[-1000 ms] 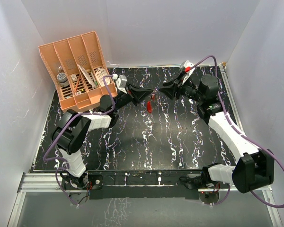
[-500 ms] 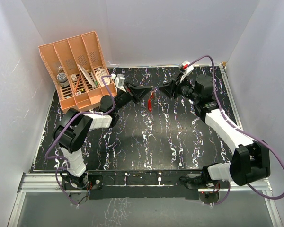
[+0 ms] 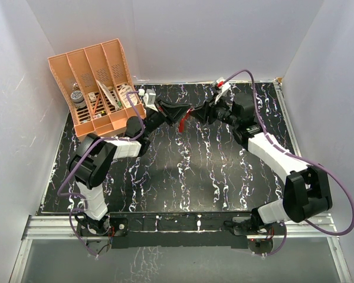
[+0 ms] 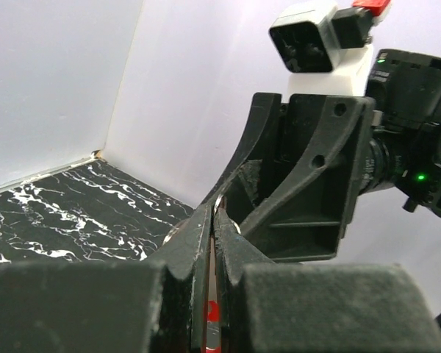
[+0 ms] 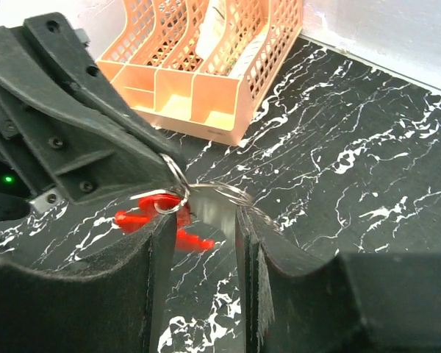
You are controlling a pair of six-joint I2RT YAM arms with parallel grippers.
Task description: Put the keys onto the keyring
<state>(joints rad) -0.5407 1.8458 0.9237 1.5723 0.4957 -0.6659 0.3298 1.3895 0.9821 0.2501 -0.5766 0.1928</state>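
My left gripper (image 3: pixel 181 113) is shut on the keyring (image 3: pixel 185 121), a red loop that hangs from its tips above the mat. The red shows between its fingers in the left wrist view (image 4: pixel 212 312) and under its tips in the right wrist view (image 5: pixel 141 218). My right gripper (image 3: pixel 202 112) meets it tip to tip. Its fingers (image 5: pixel 158 250) stand a little apart, and a small silvery piece with thin wire rings, the key (image 5: pixel 219 204), spans the gap and touches both. A red bit (image 5: pixel 196 240) sits just below. The right gripper fills the left wrist view (image 4: pixel 301 184).
An orange slotted organizer (image 3: pixel 97 88) with small items stands at the back left and shows in the right wrist view (image 5: pixel 206 66). White walls close the black marbled mat (image 3: pixel 183 171) on three sides.
My right gripper has moved left until its tips meet the left gripper's. The left gripper has held the hanging red keyring nearly still.
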